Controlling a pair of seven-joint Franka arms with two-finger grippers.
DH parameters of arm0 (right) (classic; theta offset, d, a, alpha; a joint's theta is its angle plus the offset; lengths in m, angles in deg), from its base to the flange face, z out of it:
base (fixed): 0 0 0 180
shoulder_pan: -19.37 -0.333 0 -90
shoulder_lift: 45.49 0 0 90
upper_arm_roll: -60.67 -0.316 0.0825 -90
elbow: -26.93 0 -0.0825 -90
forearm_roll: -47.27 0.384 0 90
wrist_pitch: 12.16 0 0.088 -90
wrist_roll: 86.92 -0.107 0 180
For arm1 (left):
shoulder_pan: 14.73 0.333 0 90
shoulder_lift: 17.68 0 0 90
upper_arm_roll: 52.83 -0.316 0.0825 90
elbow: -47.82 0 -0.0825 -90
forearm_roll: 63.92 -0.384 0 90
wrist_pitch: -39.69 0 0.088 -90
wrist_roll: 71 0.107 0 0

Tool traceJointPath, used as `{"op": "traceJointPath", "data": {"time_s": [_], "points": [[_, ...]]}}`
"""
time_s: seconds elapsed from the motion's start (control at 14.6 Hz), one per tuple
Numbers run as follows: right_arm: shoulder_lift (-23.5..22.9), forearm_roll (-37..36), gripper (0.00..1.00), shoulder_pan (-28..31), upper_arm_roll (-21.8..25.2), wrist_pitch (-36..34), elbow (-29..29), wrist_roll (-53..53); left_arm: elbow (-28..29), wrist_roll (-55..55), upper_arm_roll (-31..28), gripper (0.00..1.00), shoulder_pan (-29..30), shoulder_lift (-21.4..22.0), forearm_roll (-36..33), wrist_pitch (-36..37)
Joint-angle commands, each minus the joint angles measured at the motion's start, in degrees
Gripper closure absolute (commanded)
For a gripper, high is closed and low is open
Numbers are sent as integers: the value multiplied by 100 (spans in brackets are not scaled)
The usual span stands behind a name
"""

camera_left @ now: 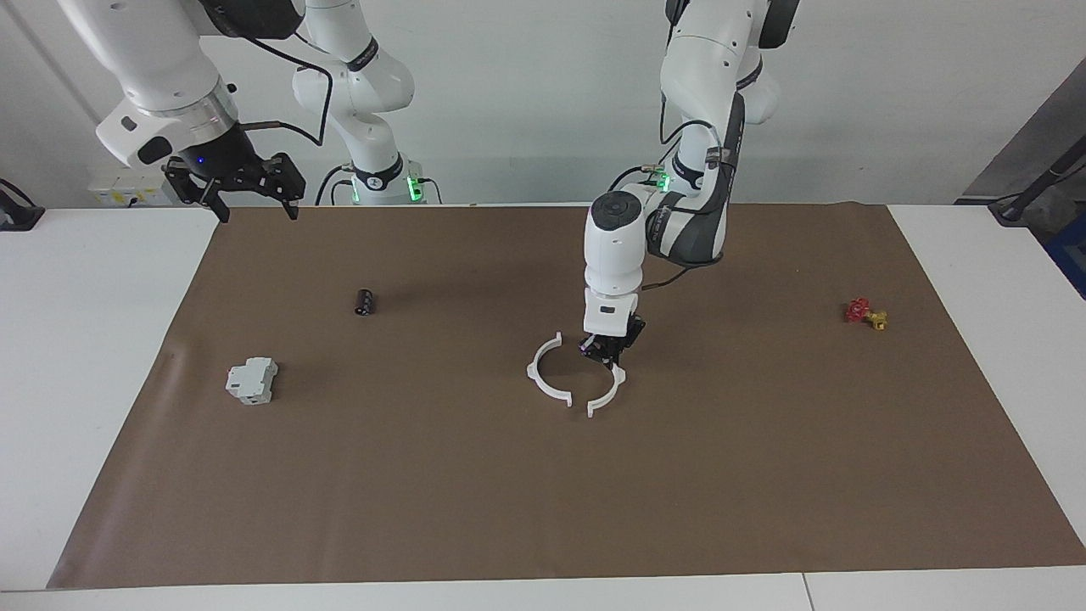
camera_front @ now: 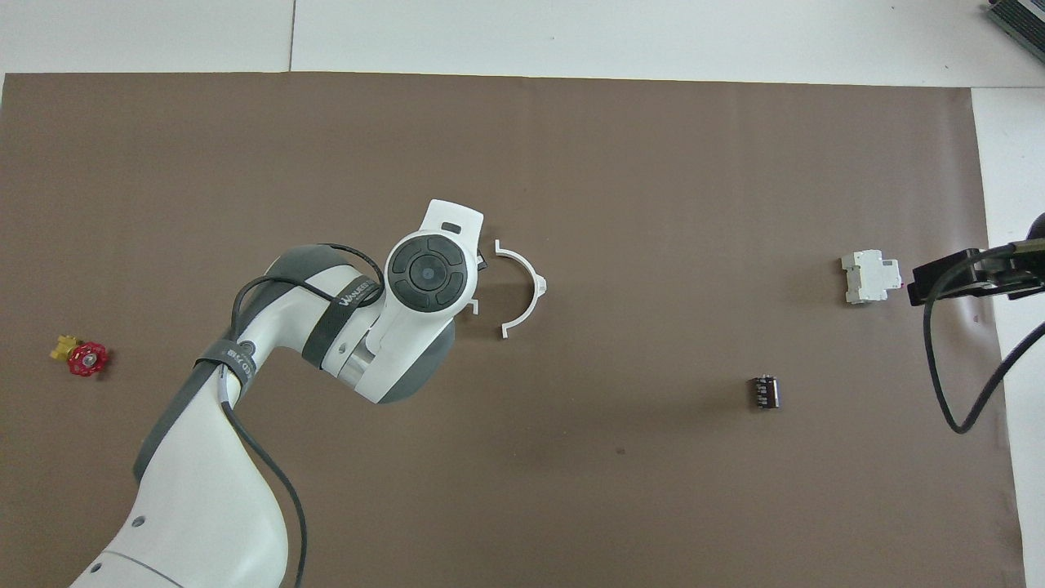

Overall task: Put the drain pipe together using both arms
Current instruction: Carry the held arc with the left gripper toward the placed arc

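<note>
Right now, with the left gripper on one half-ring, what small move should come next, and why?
Probably slide the held half-ring a little more toward the resting half-ring. The left gripper is shut on it, and a gap separates their end tabs. The right gripper waits, open.

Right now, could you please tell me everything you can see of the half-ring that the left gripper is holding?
The held half-ring is a thin white semicircular strip, plastic by its look, with a small tab at its visible end. The left gripper is shut on its upper part. Its open side faces the other half-ring, which lies on the brown mat; their nearest tabs stand close but apart. From overhead the arm hides most of it.
</note>
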Motion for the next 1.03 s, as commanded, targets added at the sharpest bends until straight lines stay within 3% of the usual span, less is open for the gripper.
{"op": "traceJointPath", "data": {"time_s": [0.0,0.96], "points": [[125,69,0,53,-32,-30,-115,-95,-83,-250,-98,100,-119,-53,-130,-4],[125,69,0,53,-32,-38,-115,-95,242,-495,-98,100,-347,17,-271,-13]]}}
